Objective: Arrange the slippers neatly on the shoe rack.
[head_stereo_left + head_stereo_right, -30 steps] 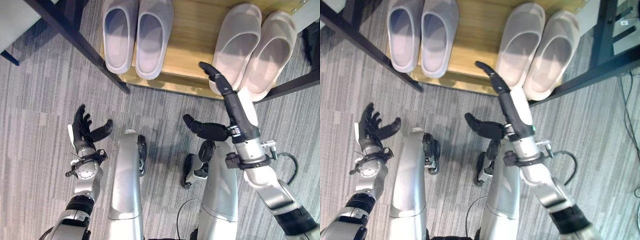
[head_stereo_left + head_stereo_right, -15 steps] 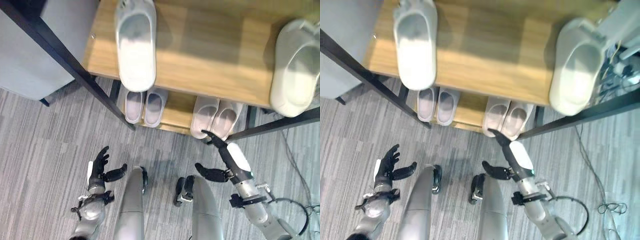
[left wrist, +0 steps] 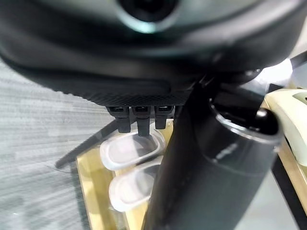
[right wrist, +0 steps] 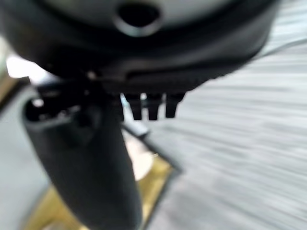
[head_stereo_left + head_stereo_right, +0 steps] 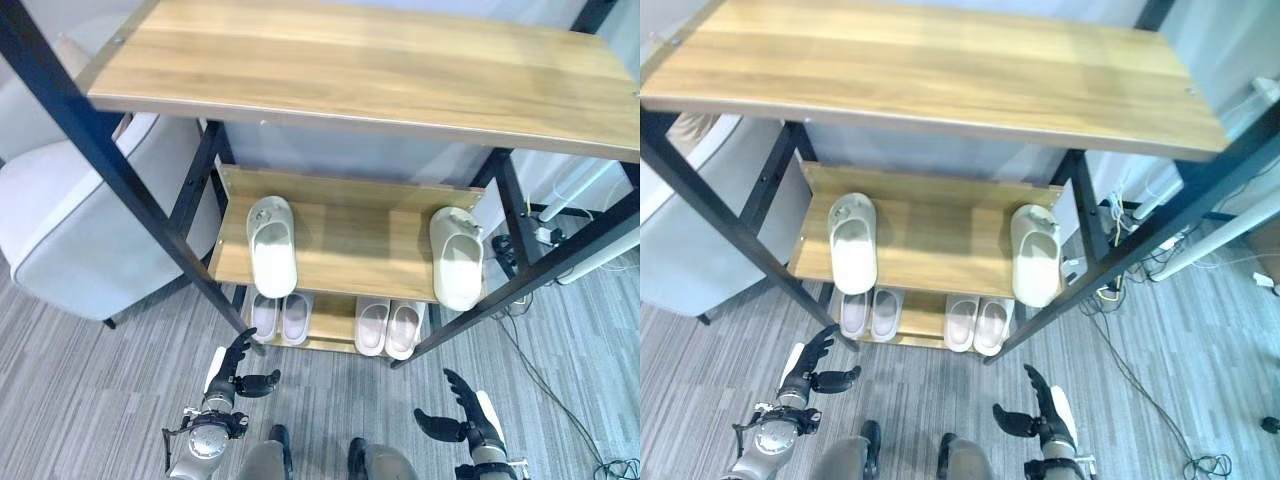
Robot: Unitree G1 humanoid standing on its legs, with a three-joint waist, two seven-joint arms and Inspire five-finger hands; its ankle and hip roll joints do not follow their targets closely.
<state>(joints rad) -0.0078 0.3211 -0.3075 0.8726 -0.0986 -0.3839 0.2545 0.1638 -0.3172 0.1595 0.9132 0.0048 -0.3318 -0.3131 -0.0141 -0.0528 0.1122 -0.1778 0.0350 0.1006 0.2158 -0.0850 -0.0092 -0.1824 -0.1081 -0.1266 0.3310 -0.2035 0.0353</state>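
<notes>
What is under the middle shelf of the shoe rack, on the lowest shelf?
Two pairs of pale slippers stand there: one pair on the left and one on the right. The middle shelf covers their toe ends and the back of the lowest shelf.

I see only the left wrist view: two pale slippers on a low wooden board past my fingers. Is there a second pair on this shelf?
Observer: Yes. On the bottom shelf, a second pair stands to the right of your pair.
Operator: Are other slippers higher up?
Observer: The middle shelf holds a left slipper and a right slipper, far apart at opposite ends.
Operator: Does any hand hold something?
Observer: No. The left hand and right hand are open and empty, above the carpet.
</notes>
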